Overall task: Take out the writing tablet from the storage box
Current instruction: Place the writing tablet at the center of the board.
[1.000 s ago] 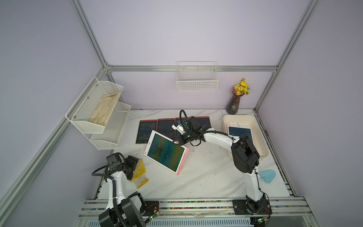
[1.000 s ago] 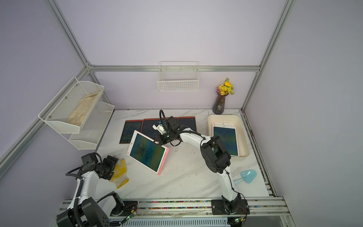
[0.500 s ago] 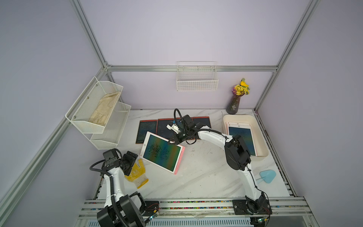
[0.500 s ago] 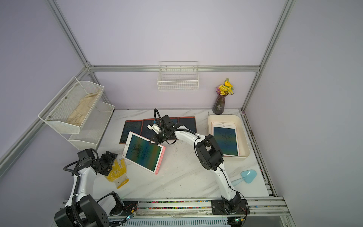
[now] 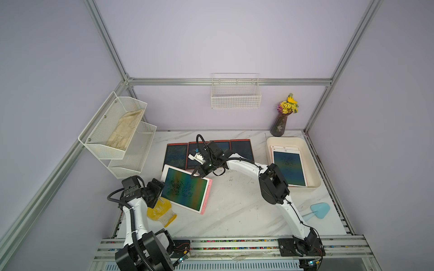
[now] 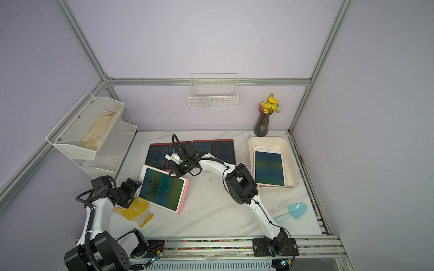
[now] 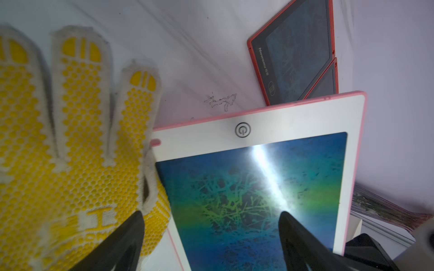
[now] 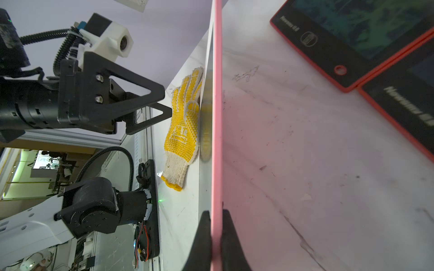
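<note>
Over the left half of the surface [image 5: 234, 206], we see the right claw [image 8: 216, 213] pinched tight on the pink edge of a writing tablet [image 5: 185, 188]. The tablet is tilted and well apart from the storage box [image 5: 284, 140], where other tablets [image 5: 290, 167] lie. The left claw [image 7: 209, 214] gapes wide just beside the held tablet, over a yellow glove [image 5: 162, 212], gripping nothing.
</note>
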Controlling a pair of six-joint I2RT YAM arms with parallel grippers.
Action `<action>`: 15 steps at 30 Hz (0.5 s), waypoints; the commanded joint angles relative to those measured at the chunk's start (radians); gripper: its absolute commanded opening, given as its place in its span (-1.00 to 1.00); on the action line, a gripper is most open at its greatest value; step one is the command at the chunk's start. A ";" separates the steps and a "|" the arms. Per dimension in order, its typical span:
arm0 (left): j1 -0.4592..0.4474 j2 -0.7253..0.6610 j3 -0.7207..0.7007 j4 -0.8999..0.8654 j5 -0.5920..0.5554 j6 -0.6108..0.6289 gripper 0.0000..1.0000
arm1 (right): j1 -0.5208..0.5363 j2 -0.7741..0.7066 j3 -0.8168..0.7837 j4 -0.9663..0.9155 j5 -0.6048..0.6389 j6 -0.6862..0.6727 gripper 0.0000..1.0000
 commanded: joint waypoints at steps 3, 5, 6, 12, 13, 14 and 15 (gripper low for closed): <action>0.036 -0.014 0.102 -0.024 0.046 0.045 0.78 | 0.032 0.073 0.010 -0.032 0.067 -0.026 -1.00; 0.044 -0.017 0.107 -0.029 0.053 0.047 0.78 | 0.038 0.091 0.036 -0.041 0.068 -0.026 -1.00; 0.048 -0.020 0.109 -0.032 0.054 0.050 0.78 | 0.040 0.099 0.048 -0.041 0.069 -0.022 -1.00; 0.055 -0.017 0.108 -0.032 0.073 0.052 0.80 | 0.039 0.145 0.108 -0.039 0.067 -0.005 -1.00; 0.055 -0.016 0.108 -0.030 0.075 0.051 0.80 | 0.040 0.153 0.118 -0.041 0.067 -0.005 -1.00; 0.054 -0.013 0.107 -0.029 0.080 0.051 0.80 | 0.040 0.162 0.128 -0.041 0.067 -0.003 -1.00; 0.055 -0.010 0.108 -0.027 0.089 0.053 0.80 | 0.040 0.171 0.139 -0.041 0.067 -0.003 -1.00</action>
